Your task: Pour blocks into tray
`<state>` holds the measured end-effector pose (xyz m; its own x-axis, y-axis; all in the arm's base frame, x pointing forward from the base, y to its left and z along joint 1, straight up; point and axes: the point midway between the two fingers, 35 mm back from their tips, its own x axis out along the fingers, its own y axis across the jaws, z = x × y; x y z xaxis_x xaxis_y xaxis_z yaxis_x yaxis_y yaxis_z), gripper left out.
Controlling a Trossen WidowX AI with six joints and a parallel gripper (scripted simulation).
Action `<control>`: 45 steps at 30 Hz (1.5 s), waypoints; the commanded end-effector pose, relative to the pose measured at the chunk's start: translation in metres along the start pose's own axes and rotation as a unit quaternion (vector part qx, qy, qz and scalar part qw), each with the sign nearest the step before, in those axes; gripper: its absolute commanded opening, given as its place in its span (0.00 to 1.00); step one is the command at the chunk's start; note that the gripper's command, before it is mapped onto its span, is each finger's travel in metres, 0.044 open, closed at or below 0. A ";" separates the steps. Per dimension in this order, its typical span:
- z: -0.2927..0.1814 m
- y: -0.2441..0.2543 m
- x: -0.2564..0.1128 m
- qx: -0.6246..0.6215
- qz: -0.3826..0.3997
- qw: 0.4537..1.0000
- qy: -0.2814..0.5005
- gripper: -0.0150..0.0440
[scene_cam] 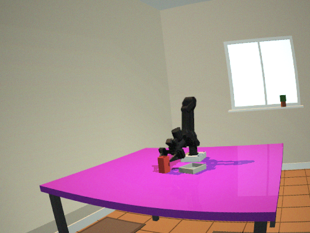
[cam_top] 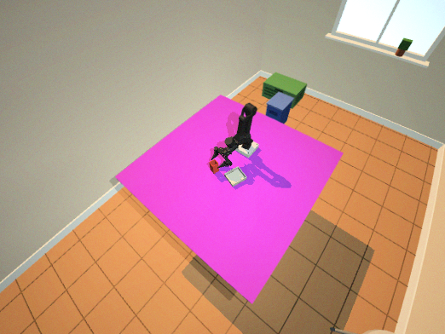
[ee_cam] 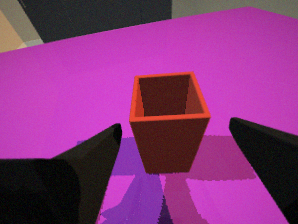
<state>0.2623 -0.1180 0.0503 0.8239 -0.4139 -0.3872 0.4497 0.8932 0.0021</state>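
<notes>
Wrist view shows the open claw (cam_top: 221, 163) (scene_cam: 170, 156) (ee_cam: 174, 125) low, fingertips flanking the red cup (cam_top: 214, 166) (scene_cam: 164, 164) (ee_cam: 172, 145).

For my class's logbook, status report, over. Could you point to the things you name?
Gripper (cam_top: 221, 164) (scene_cam: 171, 157) (ee_cam: 174, 125) open, holding nothing. Red cup (cam_top: 214, 167) (scene_cam: 163, 164) (ee_cam: 171, 145) upright on table, tray (cam_top: 235, 176) (scene_cam: 190, 171) beside it. Nothing visible blocking the cup.

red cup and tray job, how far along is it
Done: the open gripper is lined up at the red cup, a finger to either side in the wrist view.
In hand: nothing; the approach looks nearly complete.
Left: grip and lift the cup, which stands upright on the table, tip it over the tray, then keep hold or set it on the table. Blocks inside aren't visible.
</notes>
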 end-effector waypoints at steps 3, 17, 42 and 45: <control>-0.001 0.000 0.011 -0.001 0.001 1.000 -0.001 1.00; -0.002 0.000 0.032 -0.001 0.001 1.000 -0.001 1.00; -0.003 0.000 0.047 -0.001 0.001 1.000 -0.002 0.80; -0.003 0.000 0.047 -0.001 0.001 1.000 -0.002 0.77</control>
<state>0.2996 -0.1368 0.0299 0.8251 -0.4150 -0.3835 0.4501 0.8930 0.0021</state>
